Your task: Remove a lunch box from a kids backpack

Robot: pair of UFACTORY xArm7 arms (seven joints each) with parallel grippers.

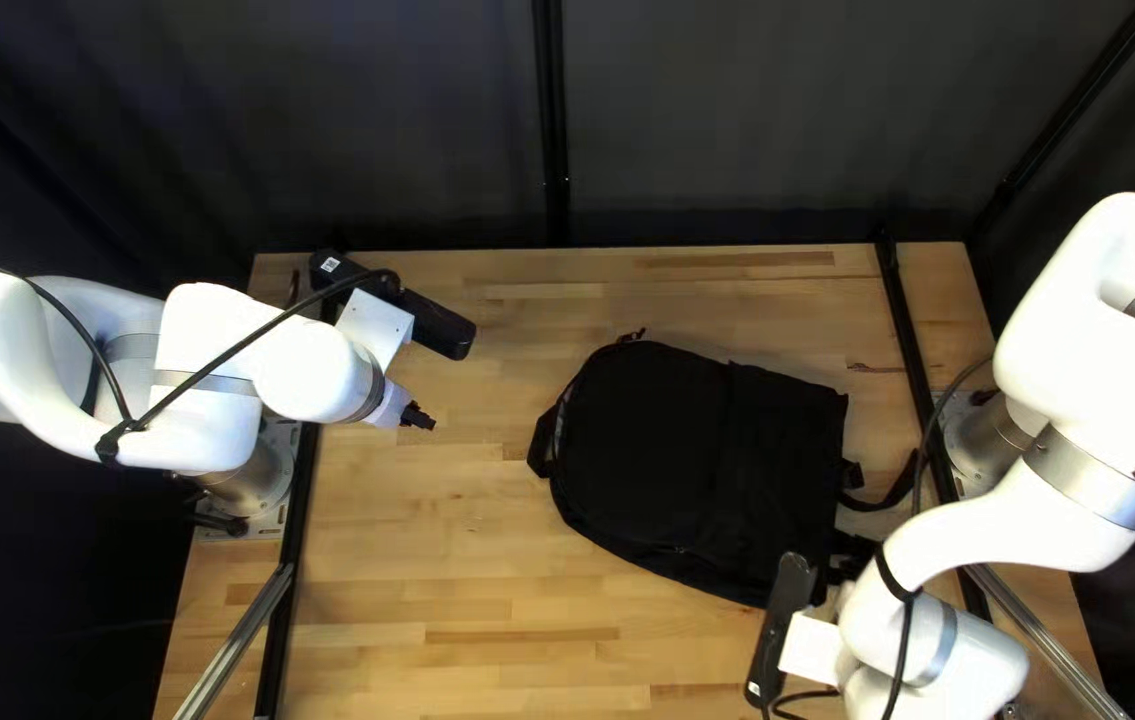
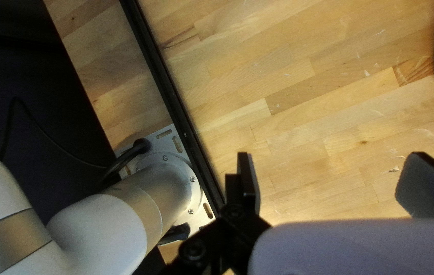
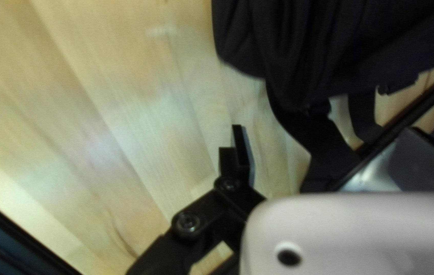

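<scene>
A black backpack [image 1: 694,467] lies flat at the centre-right of the top left view, its inside hidden. Well apart from it, my left gripper [image 1: 418,418] hangs over the table; in the left wrist view that gripper [image 2: 335,178] is open above bare wood. My right gripper [image 1: 814,648] is by the backpack's near right corner, its fingertips hidden there. In the right wrist view the same gripper [image 3: 331,155] stands open, with a black strap [image 3: 324,147] in line with its gap and the backpack [image 3: 349,40] ahead. Contact cannot be made out. No lunch box is visible.
Black rails [image 1: 911,347] run along both sides of the wooden table [image 1: 461,587], beside the arm bases. More straps [image 1: 890,496] trail from the backpack toward the right rail. A dark curtain [image 1: 727,120] hangs behind the far edge.
</scene>
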